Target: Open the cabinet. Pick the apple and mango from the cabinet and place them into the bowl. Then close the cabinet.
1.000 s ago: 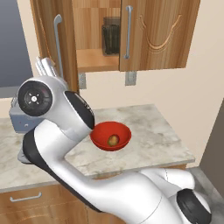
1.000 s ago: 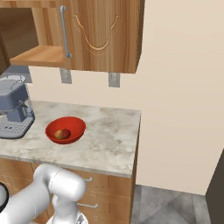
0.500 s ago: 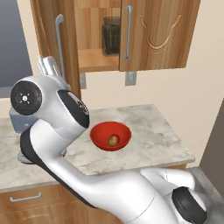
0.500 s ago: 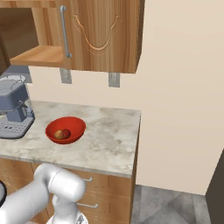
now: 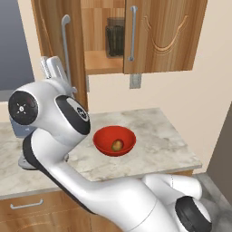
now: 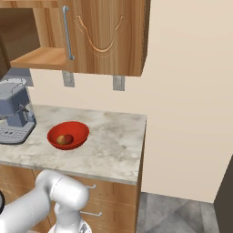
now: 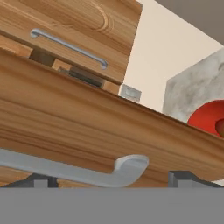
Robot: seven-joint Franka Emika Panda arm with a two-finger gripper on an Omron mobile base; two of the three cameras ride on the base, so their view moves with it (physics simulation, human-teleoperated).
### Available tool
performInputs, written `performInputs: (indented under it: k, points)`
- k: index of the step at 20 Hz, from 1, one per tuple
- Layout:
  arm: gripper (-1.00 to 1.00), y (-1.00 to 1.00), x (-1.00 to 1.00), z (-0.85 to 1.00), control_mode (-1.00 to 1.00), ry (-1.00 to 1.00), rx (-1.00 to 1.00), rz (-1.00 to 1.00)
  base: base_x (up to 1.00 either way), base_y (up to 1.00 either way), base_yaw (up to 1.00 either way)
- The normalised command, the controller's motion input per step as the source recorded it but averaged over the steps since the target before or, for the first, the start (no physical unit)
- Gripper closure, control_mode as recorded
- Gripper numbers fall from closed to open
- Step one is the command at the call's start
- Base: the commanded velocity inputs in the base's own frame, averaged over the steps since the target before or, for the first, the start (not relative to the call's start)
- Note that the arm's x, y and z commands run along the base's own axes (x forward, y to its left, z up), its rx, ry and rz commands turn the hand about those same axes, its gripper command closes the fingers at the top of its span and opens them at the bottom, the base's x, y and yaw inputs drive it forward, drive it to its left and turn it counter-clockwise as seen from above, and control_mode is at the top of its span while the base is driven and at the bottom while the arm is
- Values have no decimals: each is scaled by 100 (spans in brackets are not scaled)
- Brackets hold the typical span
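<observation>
At the open left door's handle (image 7: pixel 78 169), wide empty jaws (image 7: pixel 111 180) straddle it; fruit sits in bowl (image 5: pixel 114 141), so closing cabinet (image 5: pixel 165 36) needs a push.

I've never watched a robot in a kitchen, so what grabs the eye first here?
The big white arm sweeps up across the front toward the open left door of the wooden cabinet on the wall. Behind it, a bright red bowl sits on the marble counter with a fruit inside. A dark jar stands on the cabinet shelf.
</observation>
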Motion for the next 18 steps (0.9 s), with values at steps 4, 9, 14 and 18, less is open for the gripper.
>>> performInputs:
  k: [4, 9, 14, 18]
  points:
    - [-100, -23, 17, 0, -100, -10, 0, -4, 0, 0, 0]
    - [-100, -32, 16, 0, -100, -7, 0, -4, 0, 0, 0]
    - [-100, -31, 16, 0, -100, -1, 0, -4, 0, 0, 0]
    - [-100, -37, 15, 0, -100, 0, 0, -6, 0, 0, 0]
